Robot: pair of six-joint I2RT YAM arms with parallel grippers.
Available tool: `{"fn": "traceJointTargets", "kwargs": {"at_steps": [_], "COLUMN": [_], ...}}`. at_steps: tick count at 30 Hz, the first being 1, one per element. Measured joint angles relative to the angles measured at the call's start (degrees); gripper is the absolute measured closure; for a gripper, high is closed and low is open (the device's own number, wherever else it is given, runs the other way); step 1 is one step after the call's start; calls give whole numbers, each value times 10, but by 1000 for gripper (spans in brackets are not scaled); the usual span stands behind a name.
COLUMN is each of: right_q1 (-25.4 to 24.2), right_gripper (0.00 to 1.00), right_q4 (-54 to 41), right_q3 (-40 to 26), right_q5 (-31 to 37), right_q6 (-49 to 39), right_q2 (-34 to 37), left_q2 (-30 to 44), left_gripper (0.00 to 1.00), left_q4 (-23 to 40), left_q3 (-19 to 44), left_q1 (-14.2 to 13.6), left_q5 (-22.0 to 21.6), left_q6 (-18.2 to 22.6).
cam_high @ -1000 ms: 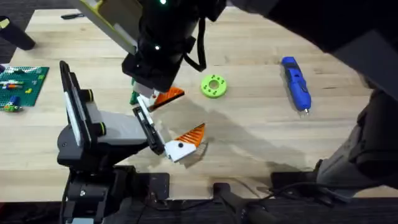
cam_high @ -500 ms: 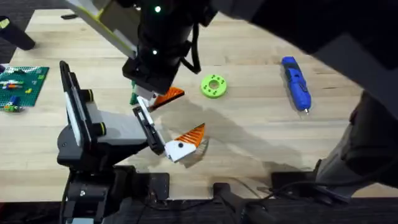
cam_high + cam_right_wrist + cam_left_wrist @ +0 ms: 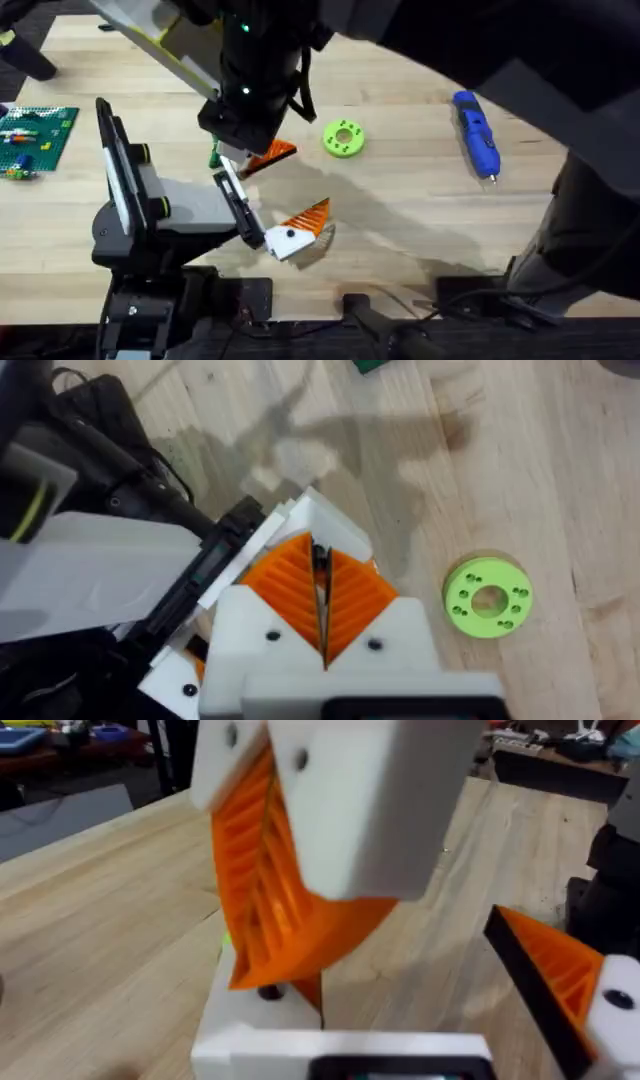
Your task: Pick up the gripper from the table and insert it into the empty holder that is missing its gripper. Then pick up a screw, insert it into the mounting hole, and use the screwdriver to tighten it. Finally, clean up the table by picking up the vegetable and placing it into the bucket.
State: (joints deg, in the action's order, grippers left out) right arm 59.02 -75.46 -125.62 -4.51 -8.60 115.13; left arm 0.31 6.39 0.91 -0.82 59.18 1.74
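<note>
From overhead, my right gripper (image 3: 255,150) hangs over the left gripper (image 3: 285,225), the blue screwdriver (image 3: 476,134) well off beside it on the table (image 3: 400,210).

At my left wrist, its fingers (image 3: 560,970) stand wide.

At my right wrist, my pads (image 3: 290,585) press narrowly together; whether they hold the gripper I cannot tell.

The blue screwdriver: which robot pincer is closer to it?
Neither is close, but the left pincer looks slightly nearer, below and left of the blue screwdriver. The right pincer sits farther left, beyond the green disc.
</note>
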Motion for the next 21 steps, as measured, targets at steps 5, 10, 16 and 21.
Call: {"fn": "traceJointTargets", "kwargs": {"at_steps": [5, 10, 16, 21], "right_q1": [0, 0, 0, 0], "right_gripper": [928, 784, 688, 572], "right_q4": [0, 0, 0, 0], "right_q3": [0, 0, 0, 0], "right_q5": [0, 0, 0, 0], "right_q6": [0, 0, 0, 0], "right_q2": [0, 0, 0, 0], "left_q2": [0, 0, 0, 0], "left_gripper": [15, 15, 15, 15], "left_q4": [0, 0, 0, 0], "left_q3": [0, 0, 0, 0], "left_q1": [0, 0, 0, 0], "left_q5": [0, 0, 0, 0], "left_q6": [0, 0, 0, 0]}}
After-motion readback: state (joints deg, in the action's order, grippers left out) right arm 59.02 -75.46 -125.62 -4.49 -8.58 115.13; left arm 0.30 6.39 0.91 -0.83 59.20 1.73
